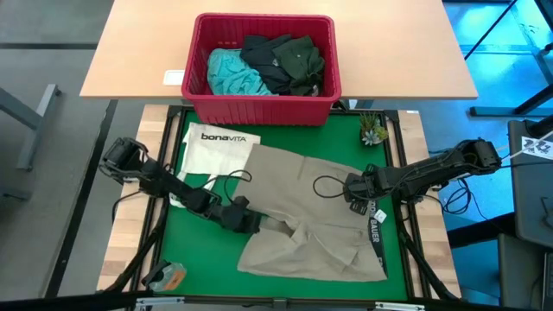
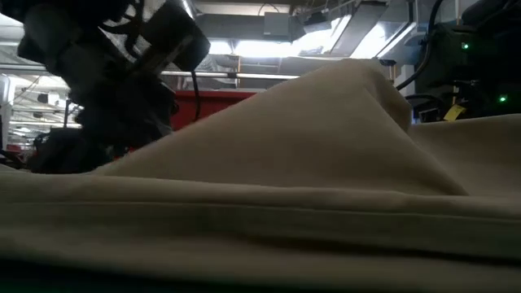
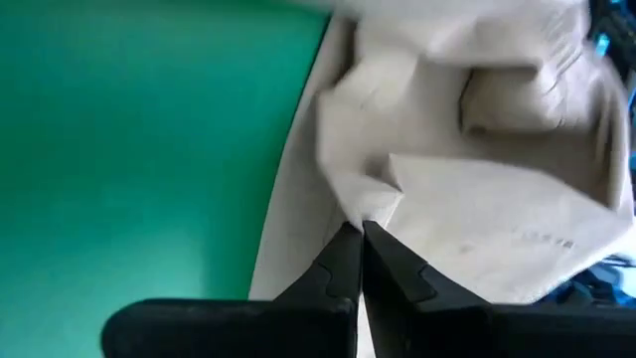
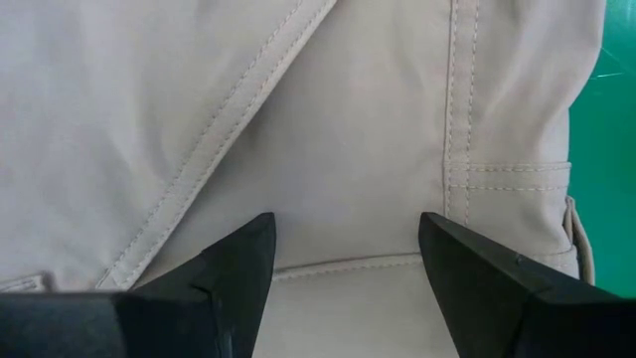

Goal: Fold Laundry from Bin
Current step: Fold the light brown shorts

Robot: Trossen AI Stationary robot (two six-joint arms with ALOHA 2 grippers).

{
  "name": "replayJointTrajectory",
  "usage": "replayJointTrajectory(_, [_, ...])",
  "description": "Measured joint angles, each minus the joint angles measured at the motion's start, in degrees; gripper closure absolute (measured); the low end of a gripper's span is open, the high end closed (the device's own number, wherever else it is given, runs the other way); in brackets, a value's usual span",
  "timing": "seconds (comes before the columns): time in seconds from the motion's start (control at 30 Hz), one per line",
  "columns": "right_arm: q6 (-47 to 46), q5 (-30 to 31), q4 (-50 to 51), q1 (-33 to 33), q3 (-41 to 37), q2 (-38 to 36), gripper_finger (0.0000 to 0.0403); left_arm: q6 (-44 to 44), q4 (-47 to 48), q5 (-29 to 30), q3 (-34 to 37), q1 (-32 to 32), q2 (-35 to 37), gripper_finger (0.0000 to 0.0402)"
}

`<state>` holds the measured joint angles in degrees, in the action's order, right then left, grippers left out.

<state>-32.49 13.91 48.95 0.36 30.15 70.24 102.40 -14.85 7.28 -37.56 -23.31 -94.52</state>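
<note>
On green mat (image 1: 177,250), L gripper (image 1: 251,223) pinches khaki garment's (image 1: 302,216) edge, fingers closed tight; R gripper (image 1: 352,187) hovers over it w/ fingers wide. Behind, red bin (image 1: 259,111) holds turquoise (image 1: 232,72), grey (image 1: 263,62), green (image 1: 299,60) clothes.

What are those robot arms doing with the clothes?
They are folding laundry. A khaki-tan garment lies spread on the green table mat. The left hand has pinched shut on that garment's edge. The right hand is over the other side of it with its fingers open, not gripping. More clothes, turquoise and dark ones, wait in the red bin. A white tote bag lies beside the garment.
</note>
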Motion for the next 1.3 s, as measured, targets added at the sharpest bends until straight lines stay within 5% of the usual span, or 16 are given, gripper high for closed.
replayJointTrajectory(0.63, [0.00, -0.02, -0.38, 0.00, 0.00, 0.00, 0.0152, 24.79, 12.54, -7.86, -0.11, -14.28, 0.20, 0.0401])
replayJointTrajectory(0.87, [0.00, -0.02, -1.12, 0.00, 0.00, 0.00, 0.0152, 24.09, 13.29, -6.43, -0.15, -15.13, 0.24, 0.0389])
replayJointTrajectory(1.1, [0.00, -0.02, -1.10, 0.00, 0.00, 0.00, 0.0152, 22.57, 12.56, -5.11, -0.15, -14.47, 0.22, 0.0329])
replayJointTrajectory(1.3, [0.00, 0.00, -1.04, -0.01, 0.00, 0.00, 0.0152, 13.30, 9.42, 0.30, 0.02, -13.53, 0.05, 0.0291])
